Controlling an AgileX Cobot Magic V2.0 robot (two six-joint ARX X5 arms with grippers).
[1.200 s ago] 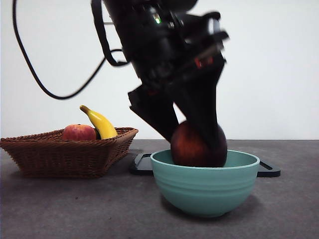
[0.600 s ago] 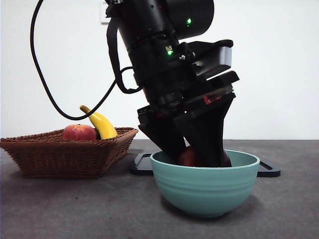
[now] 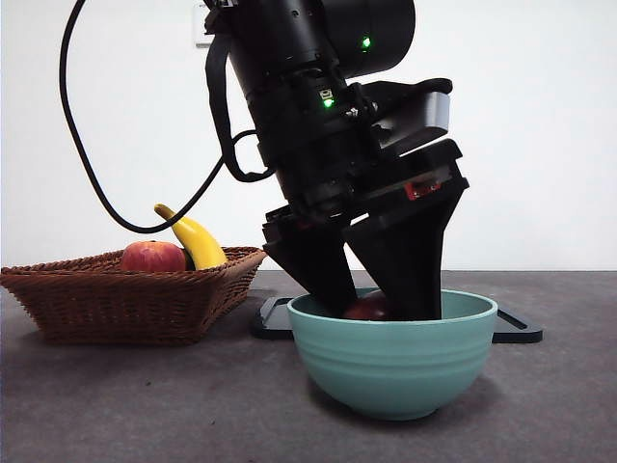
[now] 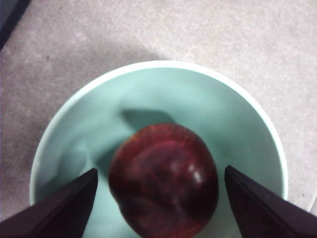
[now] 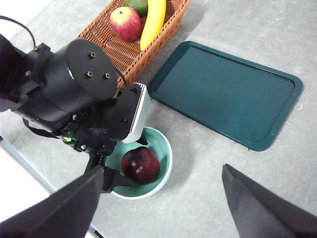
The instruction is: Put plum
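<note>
The plum [image 4: 163,181] lay inside the green bowl [image 3: 393,362], low on its floor, so that from the front only its top showed above the rim. As far as I could judge, the putting itself was done; what was left was for the arm to lift out and go away. The left gripper [image 3: 381,304] was down in the bowl with its two black jaws spread wide, one on each side of the plum. In the left wrist view there was a clear gap between each jaw and the fruit, so it held nothing. The right gripper [image 5: 158,208] waited high above the table, its jaws wide apart and empty. Behind the bowl lay a dark tray [image 5: 225,91], and beside it a basket [image 3: 125,294] with a red apple [image 3: 152,257] and a banana [image 3: 196,239].
</note>
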